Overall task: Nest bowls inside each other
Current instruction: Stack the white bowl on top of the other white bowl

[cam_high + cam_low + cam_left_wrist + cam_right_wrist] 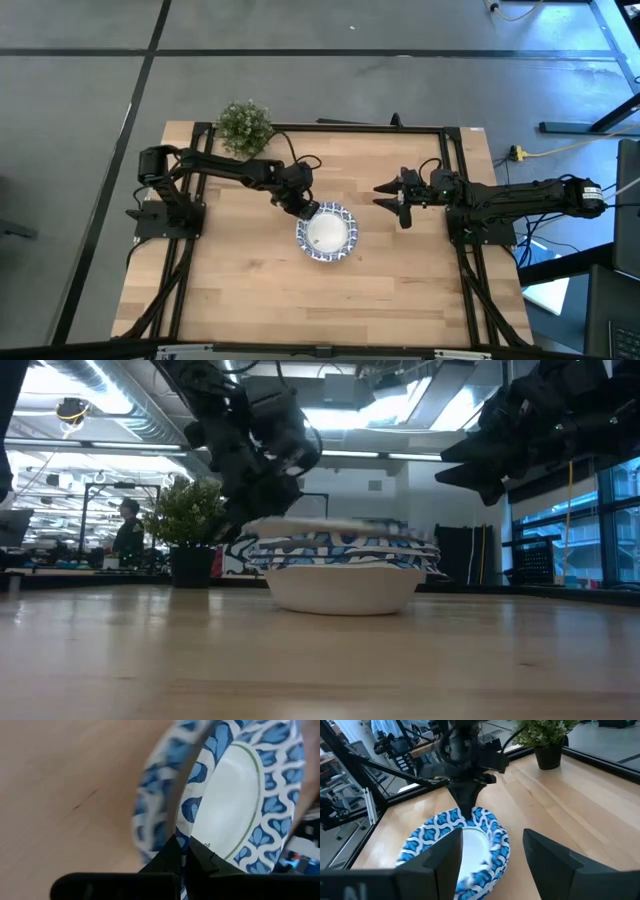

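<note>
Left end effector clamps top bowl's rim; right end effector apart, well clear.

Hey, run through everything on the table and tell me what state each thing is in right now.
Bowls: nested in one stack on the table, top bowl's rim tilted.
Left gripper: shut on the top bowl's rim.
Right gripper: open, holding nothing, off to the stack's side.
Plant: upright in its pot at the table's far edge.
</note>
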Motion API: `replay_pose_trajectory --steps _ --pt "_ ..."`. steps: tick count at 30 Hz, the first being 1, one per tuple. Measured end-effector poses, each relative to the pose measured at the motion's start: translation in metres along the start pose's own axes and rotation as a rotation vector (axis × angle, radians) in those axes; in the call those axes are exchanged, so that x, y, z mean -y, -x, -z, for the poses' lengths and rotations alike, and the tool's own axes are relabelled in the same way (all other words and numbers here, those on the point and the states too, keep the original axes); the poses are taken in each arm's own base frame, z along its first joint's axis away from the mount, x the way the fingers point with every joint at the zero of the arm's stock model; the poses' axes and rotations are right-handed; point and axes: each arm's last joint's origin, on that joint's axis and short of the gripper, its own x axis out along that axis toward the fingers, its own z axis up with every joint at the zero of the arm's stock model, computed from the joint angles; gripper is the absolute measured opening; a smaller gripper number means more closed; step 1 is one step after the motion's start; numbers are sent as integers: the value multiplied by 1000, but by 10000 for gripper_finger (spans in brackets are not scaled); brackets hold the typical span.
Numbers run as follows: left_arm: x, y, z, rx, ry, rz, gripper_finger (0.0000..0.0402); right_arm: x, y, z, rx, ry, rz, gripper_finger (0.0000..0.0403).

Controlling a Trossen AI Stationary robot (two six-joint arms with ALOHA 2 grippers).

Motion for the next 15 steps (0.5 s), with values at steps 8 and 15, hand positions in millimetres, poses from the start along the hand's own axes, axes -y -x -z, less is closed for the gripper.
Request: replay_pose_trajectory --steps 8,15 --pt "-2 -4 0 -3 6 -17 14 0 0 0 -1 5 -1 209" --pt "-3 -4 -1 2 -27 -21 40 0 0 0 -1 5 -2 209"
